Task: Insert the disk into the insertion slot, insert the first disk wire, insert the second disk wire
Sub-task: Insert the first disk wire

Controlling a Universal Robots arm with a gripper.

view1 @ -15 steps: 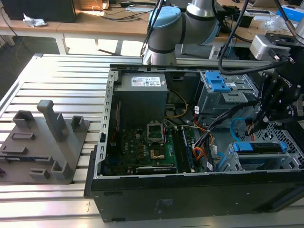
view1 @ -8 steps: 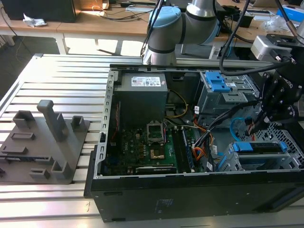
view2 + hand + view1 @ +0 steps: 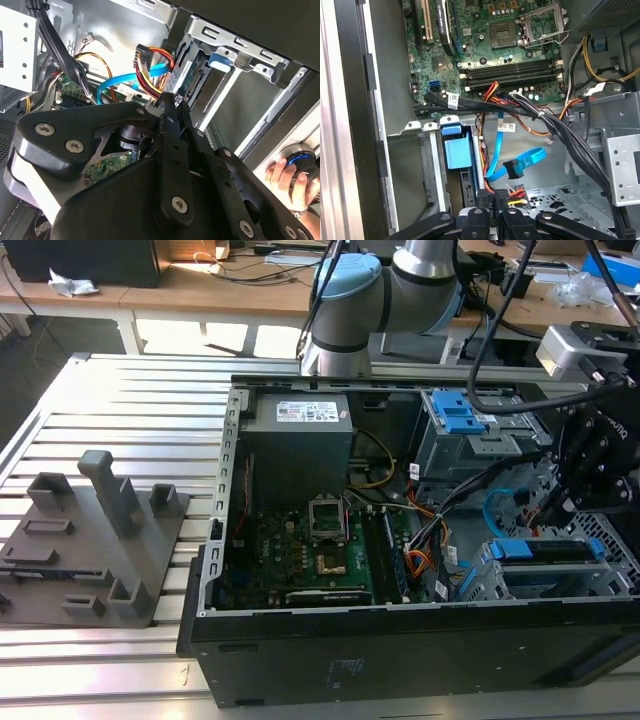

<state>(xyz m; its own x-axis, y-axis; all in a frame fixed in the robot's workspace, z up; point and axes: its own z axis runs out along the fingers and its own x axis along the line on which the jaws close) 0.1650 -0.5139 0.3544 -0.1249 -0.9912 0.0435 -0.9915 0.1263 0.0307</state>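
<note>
the flat grey hard drive in its bright blue plastic carrier (image 3: pixel 545 550) sat inside the silver-grey perforated sheet-metal drive cage (image 3: pixel 482 585), low on the exterior view's right. both were within the open black computer case (image 3: pixel 400 650) that lay on the slatted aluminium bench (image 3: pixel 130 400).

in both wrist views my jaws were drawn narrow, tips almost together, close to the cabled end of the drive. the blue carrier tab stood at the cage mouth. a bundle of red, yellow and orange wires (image 3: pixel 157 65) ran right up against my tips; i could not tell whether i pinched any of it. a flat light-blue cable (image 3: pixel 530 157) looped near by, its black plug (image 3: pixel 513 169) hanging apart from the drive. beyond it lay the green motherboard (image 3: pixel 505 55).

toward the exterior view's upper right stood the larger grey bay with blue latches (image 3: pixel 460 415). a grey moulded fixture (image 3: pixel 90 540) rested on the bench at the exterior view's left. in the second wrist view a person's hand (image 3: pixel 282 177) held a dark round knob with a blue ring (image 3: pixel 300 165) outside the case.
</note>
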